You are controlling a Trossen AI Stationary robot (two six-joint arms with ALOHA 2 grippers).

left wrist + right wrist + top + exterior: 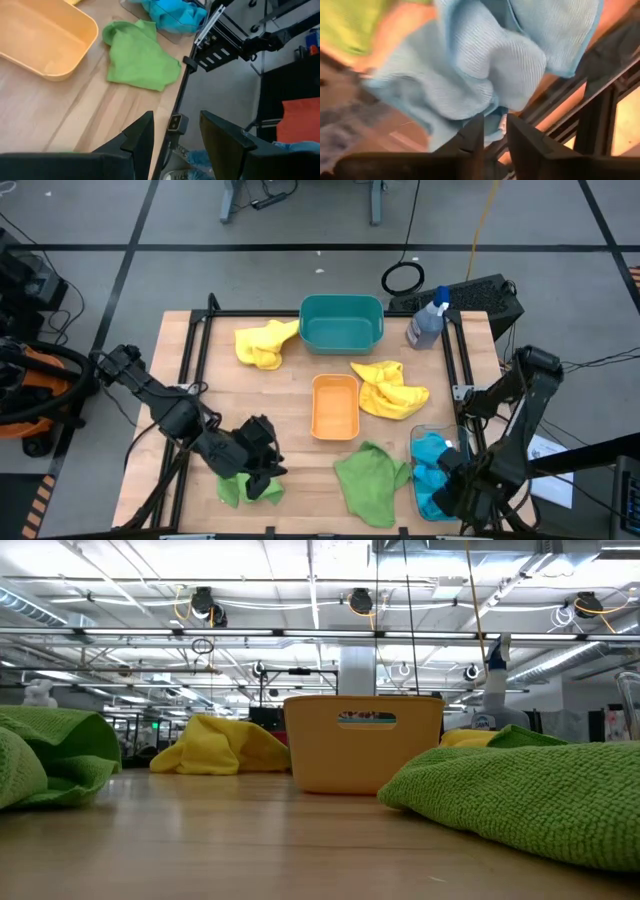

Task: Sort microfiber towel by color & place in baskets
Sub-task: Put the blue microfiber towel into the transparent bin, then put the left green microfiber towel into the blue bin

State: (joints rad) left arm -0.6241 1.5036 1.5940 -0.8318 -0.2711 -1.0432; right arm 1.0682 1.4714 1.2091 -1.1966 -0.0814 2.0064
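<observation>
Two green towels lie flat on the table near its front edge, one at the left [232, 488] and one in the middle [372, 480]. My left gripper [265, 465] stands over the left one, open and empty; its wrist view [175, 132] shows the table's edge, a dark rail and floor between the fingers. Two yellow towels [388, 390] lie by the teal basket [265, 343] and right of the orange basket. Blue towel [430, 470] fills the clear basket [420, 432] at the front right. My right gripper [452, 480] is over that basket, part open and empty. My right gripper holds its two fingers apart above the blue towel [495, 117], coming from above over the clear basket. The cloth bunches slack beyond the fingers.
The teal basket [305, 320] stands at the far middle and the orange basket [335, 406] at the centre, both with nothing in them. A spray bottle [427, 320] stands at the far right. Dark frame rails [200, 350] run along the table's left and right sides.
</observation>
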